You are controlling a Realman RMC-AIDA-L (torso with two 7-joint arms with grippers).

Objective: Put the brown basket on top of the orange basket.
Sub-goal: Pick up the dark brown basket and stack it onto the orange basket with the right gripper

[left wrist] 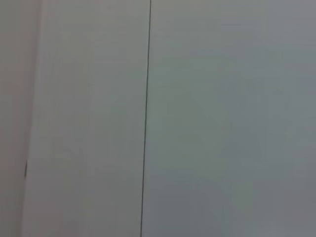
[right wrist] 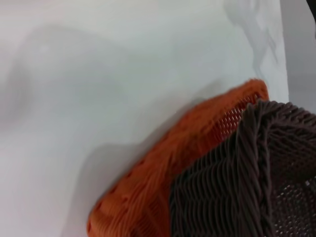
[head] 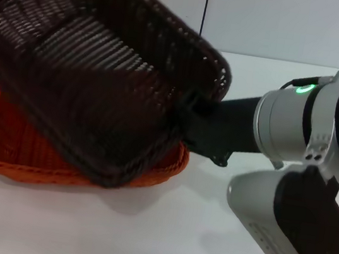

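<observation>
The right gripper (head: 184, 113) grips the right rim of the brown basket (head: 90, 58), holding it tilted, left side high, over the orange basket (head: 7, 147) on the white table (head: 161, 228), its near edge up above the orange rim, with bare table near and right.

Lab-style test bench: bare white tabletop (head: 140, 237), plain white panelled wall (head: 287, 23) with a dark seam at 12 o'clock, only two wicker baskets as props.
</observation>
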